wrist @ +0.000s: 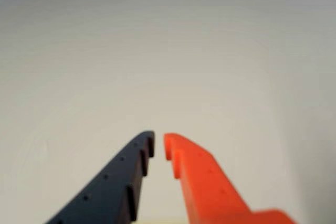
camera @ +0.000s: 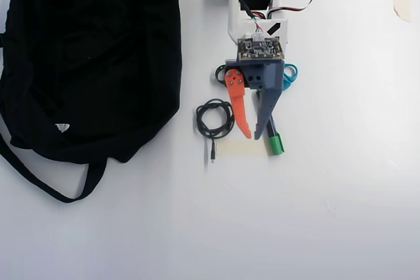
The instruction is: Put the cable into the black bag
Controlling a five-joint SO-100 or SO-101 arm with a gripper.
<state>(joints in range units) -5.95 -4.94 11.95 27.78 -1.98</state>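
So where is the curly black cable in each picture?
Wrist view: the cable is not in it; only the gripper tips and bare white table show.
Overhead view: the cable lies on the table in the middle, just left of the orange finger and right of the bag.
Shared landmark: the orange finger, on the right in the wrist view.

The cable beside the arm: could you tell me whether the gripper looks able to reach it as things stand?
Probably yes. In the overhead view the cable lies in the open just left of the gripper, nothing on top of it or between them. The gripper holds nothing.
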